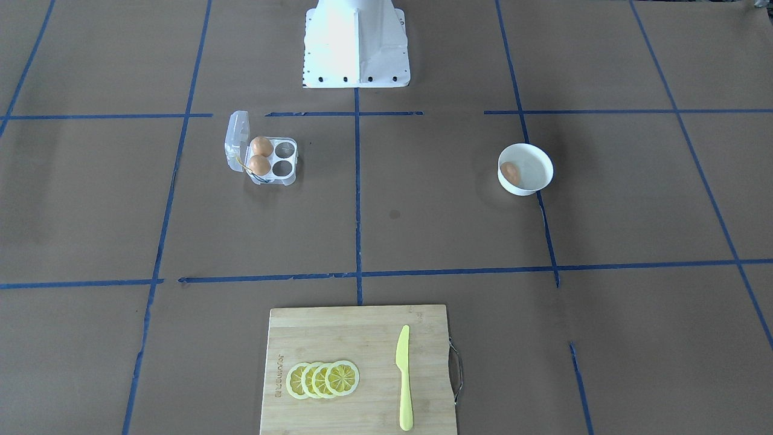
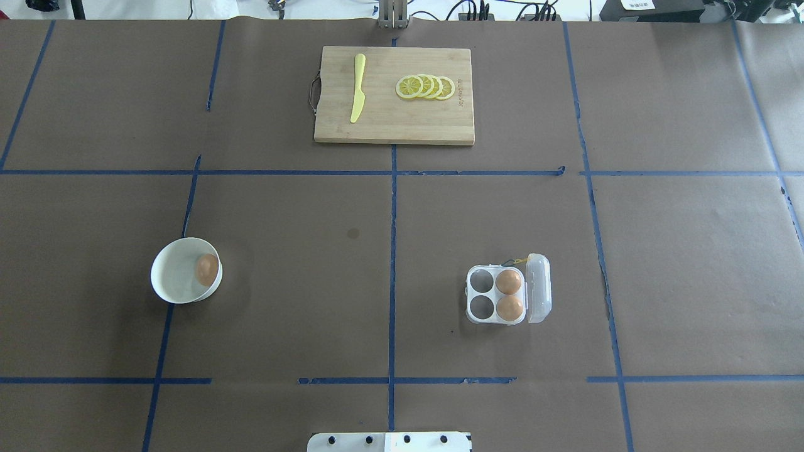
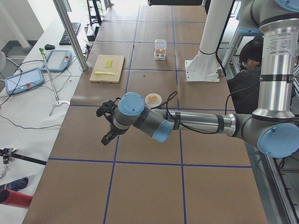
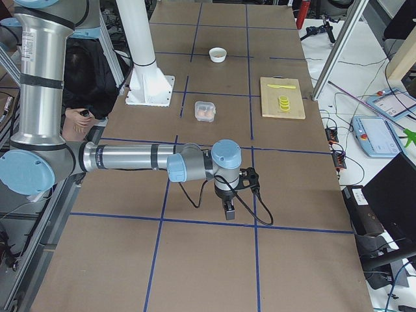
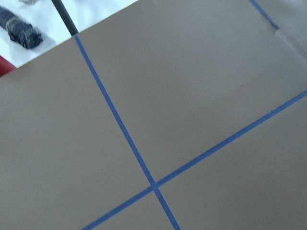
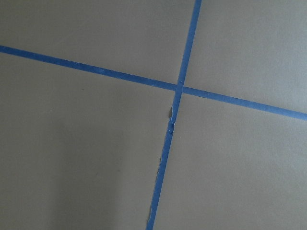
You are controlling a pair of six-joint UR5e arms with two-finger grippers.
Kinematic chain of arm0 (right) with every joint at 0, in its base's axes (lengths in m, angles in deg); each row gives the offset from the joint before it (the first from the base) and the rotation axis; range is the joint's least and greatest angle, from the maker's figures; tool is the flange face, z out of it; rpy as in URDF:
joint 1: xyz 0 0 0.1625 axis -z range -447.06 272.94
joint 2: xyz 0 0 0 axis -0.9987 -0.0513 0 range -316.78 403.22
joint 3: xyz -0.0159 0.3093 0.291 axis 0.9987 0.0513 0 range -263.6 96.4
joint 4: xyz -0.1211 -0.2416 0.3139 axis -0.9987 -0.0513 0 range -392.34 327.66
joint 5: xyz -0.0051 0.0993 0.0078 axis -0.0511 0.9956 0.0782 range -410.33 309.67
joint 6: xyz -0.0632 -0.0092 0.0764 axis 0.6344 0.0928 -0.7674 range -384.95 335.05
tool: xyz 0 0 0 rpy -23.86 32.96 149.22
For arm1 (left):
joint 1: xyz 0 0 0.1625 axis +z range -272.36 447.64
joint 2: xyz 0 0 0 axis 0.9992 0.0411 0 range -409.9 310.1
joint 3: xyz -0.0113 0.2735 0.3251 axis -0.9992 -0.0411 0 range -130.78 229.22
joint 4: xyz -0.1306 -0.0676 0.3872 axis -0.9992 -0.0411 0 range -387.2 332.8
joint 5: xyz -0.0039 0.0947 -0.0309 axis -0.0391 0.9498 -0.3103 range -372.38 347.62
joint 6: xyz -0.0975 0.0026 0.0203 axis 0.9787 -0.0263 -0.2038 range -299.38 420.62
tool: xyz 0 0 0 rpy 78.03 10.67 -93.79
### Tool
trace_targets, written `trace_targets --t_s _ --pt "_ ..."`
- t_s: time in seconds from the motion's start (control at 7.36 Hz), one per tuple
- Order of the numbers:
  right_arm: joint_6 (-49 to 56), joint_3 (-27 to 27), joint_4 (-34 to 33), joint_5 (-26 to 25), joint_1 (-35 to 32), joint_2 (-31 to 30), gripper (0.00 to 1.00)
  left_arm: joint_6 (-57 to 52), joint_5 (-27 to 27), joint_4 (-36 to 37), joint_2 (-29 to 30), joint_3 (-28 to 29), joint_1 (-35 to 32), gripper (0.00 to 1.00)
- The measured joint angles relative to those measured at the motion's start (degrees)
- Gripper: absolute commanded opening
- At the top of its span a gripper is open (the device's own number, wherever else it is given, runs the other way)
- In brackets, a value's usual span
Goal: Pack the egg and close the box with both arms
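Note:
The clear box [image 2: 470, 295] lies open on the robot's right half of the table, its lid [image 2: 539, 287] folded out to the side. Two eggs [image 2: 508, 282] [image 2: 510, 307] fill the cups next to the lid; the other two cups are empty. A third egg [image 2: 207, 269] lies in the white bowl [image 2: 164, 276] on the robot's left half. My left gripper [image 3: 106, 139] shows only in the exterior left view, hovering far from the bowl. My right gripper [image 4: 227, 212] shows only in the exterior right view, far from the box [image 4: 205, 110]. Both are open.
A wooden cutting board [image 2: 389, 119] with a yellow knife [image 2: 358, 88] and lemon slices [image 2: 426, 86] lies at the far middle edge. The white base block [image 1: 356, 48] stands at the robot's side. Both wrist views show mostly brown paper with blue tape lines.

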Motion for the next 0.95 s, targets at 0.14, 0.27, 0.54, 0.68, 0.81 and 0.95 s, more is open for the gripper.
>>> trace_targets --t_s 0.14,0.27,0.54,0.68,0.81,0.95 --pt "-0.03 0.15 -0.04 0.07 0.00 0.38 1.00 1.09 -0.72 -4.56 0.17 1.76 0.03 1.00" --pt "0.00 0.19 -0.06 0.34 0.00 0.71 1.00 3.43 -2.37 -7.19 0.17 2.64 0.06 1.00" --pt "0.09 0.33 -0.05 2.87 0.00 1.06 1.00 8.16 -4.67 -11.45 -0.16 2.08 1.48 1.00" --pt "0.26 0.21 -0.01 3.77 0.00 1.04 1.00 11.23 -6.18 -13.17 -0.77 1.41 4.01 1.00" --pt "0.37 0.11 0.01 4.16 0.00 1.04 1.00 18.13 -7.09 -14.07 -1.20 0.12 7.73 1.00" --pt "0.41 0.10 0.01 4.29 0.00 1.04 1.00 27.01 -5.48 -14.92 -2.13 -2.54 11.61 1.00"
